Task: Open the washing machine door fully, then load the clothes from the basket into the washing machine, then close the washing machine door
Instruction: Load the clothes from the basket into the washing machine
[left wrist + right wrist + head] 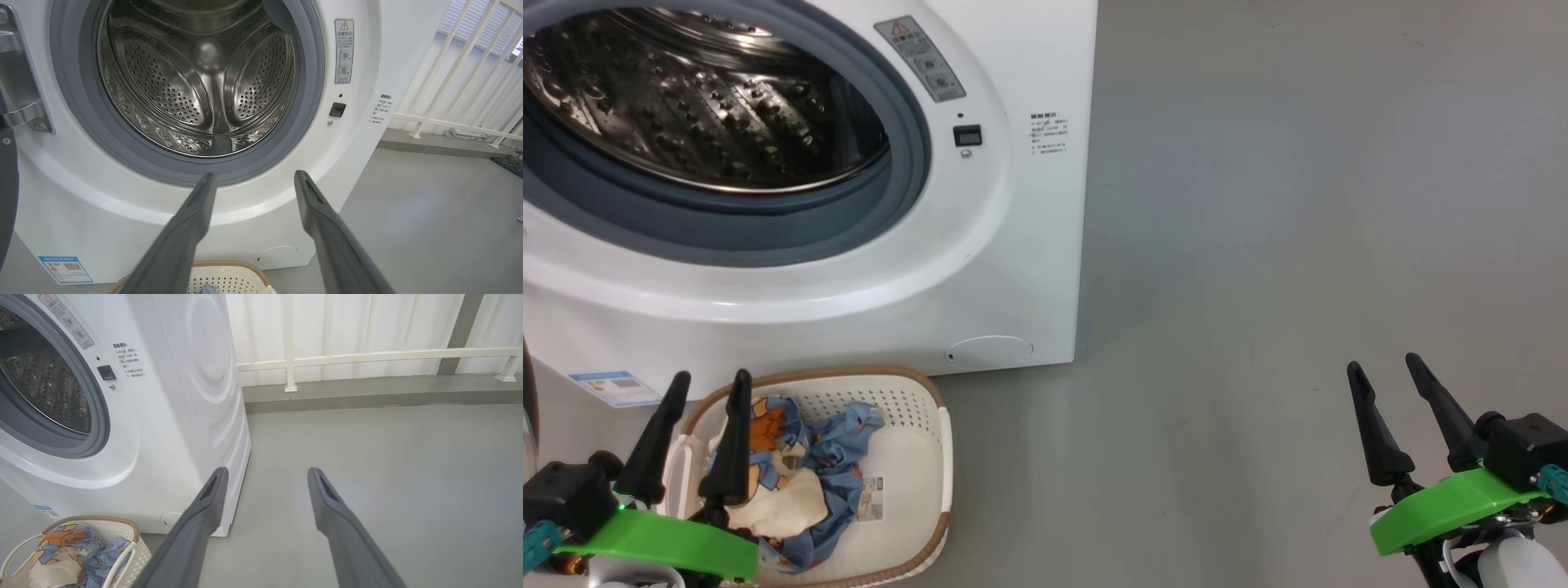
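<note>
Both grippers hang low with fingers spread wide, holding nothing. The left gripper (712, 376) is in front of the left end of the basket (944, 457), and the right gripper (1383, 363) is well apart over grey floor (1258, 245). The cream perforated basket with a brown rim stands on the floor just before the washing machine (1029, 245). The clothes (837, 457), crumpled light-blue cloth with orange figures and a cream panel, lie in its left half. Above it, a grey seal (907, 163) rings the steel drum (703, 106). A dark strip (6, 196) beside the hinge (24, 116) is probably the door, swung open.
</note>
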Motion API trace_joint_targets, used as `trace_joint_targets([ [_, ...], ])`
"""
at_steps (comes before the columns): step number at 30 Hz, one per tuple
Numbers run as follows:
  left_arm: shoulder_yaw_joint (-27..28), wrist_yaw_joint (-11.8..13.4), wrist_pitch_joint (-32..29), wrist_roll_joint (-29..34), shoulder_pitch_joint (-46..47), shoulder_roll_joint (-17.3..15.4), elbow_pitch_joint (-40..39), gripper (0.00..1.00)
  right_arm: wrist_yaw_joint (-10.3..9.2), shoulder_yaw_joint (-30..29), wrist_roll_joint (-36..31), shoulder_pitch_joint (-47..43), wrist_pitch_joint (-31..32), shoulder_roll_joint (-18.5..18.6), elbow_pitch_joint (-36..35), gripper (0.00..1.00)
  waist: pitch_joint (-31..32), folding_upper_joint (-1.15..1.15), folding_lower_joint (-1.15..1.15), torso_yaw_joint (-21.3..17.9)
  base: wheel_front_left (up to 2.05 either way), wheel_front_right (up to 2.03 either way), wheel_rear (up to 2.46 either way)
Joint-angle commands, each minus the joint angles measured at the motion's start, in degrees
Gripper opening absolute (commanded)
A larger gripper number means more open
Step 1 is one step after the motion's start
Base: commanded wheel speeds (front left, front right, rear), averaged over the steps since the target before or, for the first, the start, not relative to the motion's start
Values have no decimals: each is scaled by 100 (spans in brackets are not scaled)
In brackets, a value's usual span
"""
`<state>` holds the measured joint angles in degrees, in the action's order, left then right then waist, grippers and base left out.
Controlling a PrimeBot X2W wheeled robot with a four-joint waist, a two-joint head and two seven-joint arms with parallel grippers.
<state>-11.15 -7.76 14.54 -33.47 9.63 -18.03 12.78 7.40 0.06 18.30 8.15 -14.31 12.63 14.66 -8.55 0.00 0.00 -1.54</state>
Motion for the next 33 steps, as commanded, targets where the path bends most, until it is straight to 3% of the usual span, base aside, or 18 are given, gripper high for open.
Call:
trace_joint_targets([
  [1, 232, 27, 46, 2, 186, -200, -138, 100, 9, 149, 32, 51, -69, 54, -151, 100, -5, 0, 0, 6, 48, -48, 0],
  [16, 428, 27, 46, 232, 146, 118, 376, 100, 9, 213, 10, 98, -69, -26, -168, 100, -115, 0, 0, 76, 4, -4, 0],
  [33, 215, 27, 46, 354, 954, 594, 2408, 100, 9, 361, -61, 468, -69, -224, -310, 100, -1001, 0, 0, 84, 0, 0, 0],
])
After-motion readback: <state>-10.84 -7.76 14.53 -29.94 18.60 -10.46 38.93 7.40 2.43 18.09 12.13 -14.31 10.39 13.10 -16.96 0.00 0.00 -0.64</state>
